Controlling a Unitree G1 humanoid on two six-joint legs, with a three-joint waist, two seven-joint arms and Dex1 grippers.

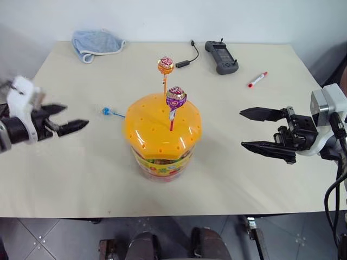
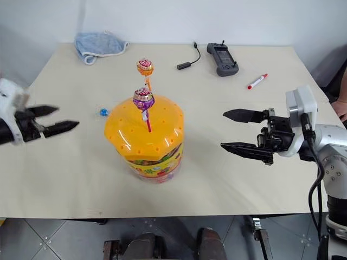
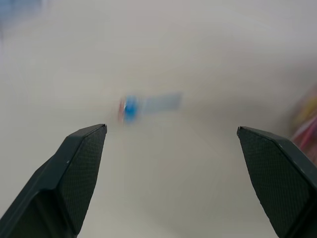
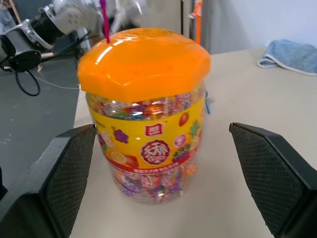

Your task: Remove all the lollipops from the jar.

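Left gripper [image 1: 72, 118] hovers over the left side of the table [image 1: 81, 173], fingers spread apart, nothing between them, pointing toward the jar. Far-left corner has a blue cloth [image 1: 96, 43], crumpled. Just past the left gripper's tips, between it and the jar, the blue lollipop [image 1: 107, 111] lies flat on the tabletop, out of the jar; the left wrist view shows it blurred [image 3: 131, 108] on the bare surface beyond the parted fingers.

Centre: the jar [image 1: 162, 138] stands upright, orange domed lid on, colourful label around the clear body, wrapped candies visible inside through the wall in the right wrist view [image 4: 148, 148]. Two lollipops stand upright out of the lid: the purple lollipop [image 1: 175, 98] on a red stick near the middle of the dome, and the orange lollipop [image 1: 165, 65] on an orange stick at the far edge.

Beyond the jar: a small black cable plug [image 1: 183, 63], then a black controller [image 1: 221, 57]. Right of that a red-capped marker [image 1: 257, 79] lies on the table.

Right gripper [image 1: 250, 129] holds level, right of the jar and apart from it, fingers wide, empty, aimed at the jar.
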